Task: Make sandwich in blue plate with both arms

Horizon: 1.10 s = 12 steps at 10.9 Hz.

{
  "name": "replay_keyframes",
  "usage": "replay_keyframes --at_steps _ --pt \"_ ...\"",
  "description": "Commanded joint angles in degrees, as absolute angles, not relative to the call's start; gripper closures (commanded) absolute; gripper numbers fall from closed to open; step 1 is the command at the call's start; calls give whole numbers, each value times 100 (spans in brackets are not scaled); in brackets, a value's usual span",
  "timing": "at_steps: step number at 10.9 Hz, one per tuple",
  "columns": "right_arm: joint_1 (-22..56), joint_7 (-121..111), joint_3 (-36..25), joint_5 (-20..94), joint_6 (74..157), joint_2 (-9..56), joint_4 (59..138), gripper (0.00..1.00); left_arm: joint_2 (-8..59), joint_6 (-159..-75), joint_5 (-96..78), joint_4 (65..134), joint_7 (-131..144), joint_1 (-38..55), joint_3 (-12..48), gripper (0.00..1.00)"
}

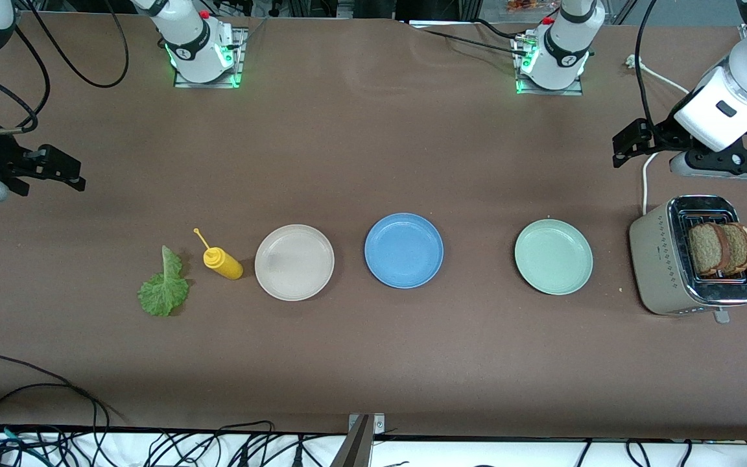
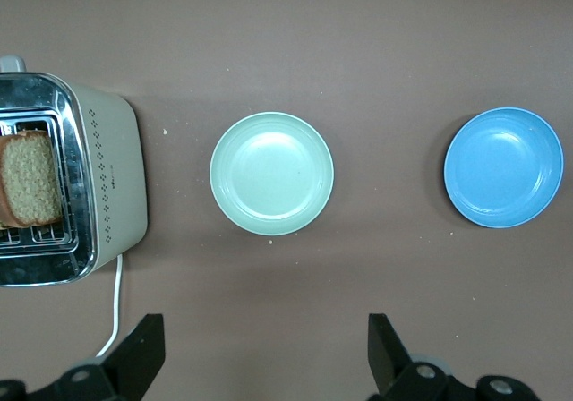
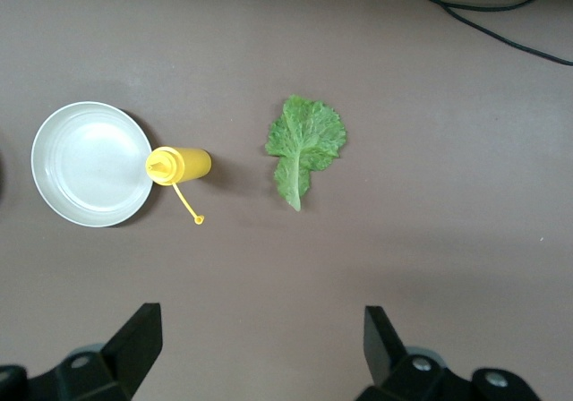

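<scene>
The blue plate [image 1: 404, 250] [image 2: 504, 166] lies bare in the middle of the table. Two brown bread slices [image 1: 720, 248] [image 2: 31, 179] stand upright in the toaster [image 1: 655, 259] at the left arm's end. A ruffled green lettuce leaf [image 1: 165, 285] [image 3: 304, 141] lies flat at the right arm's end. My left gripper [image 1: 629, 144] [image 2: 266, 334] hangs open and holds nothing, over bare table beside the toaster. Over bare table at the right arm's end, my right gripper [image 1: 62, 170] [image 3: 261, 322] is open too, with nothing between its fingers.
A beige plate [image 1: 294, 262] [image 3: 89, 164] and a standing yellow squeeze bottle [image 1: 222, 262] [image 3: 183, 164] sit between the lettuce and the blue plate. A pale green plate [image 1: 553, 256] [image 2: 271, 173] lies between the blue plate and the toaster. Cables trail along the table's near edge.
</scene>
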State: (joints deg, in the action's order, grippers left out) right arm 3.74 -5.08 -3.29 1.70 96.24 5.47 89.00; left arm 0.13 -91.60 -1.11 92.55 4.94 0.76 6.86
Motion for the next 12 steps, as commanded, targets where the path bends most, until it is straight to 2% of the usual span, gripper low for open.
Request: replay_keyframes --at_steps 1,12 --pt "352 -545 -334 150 9545 589 8771 0 79 -9088 -70 9088 431 97 686 0" --pt "334 -562 -334 35 9571 668 8763 0 79 -9088 -44 9105 378 79 677 0"
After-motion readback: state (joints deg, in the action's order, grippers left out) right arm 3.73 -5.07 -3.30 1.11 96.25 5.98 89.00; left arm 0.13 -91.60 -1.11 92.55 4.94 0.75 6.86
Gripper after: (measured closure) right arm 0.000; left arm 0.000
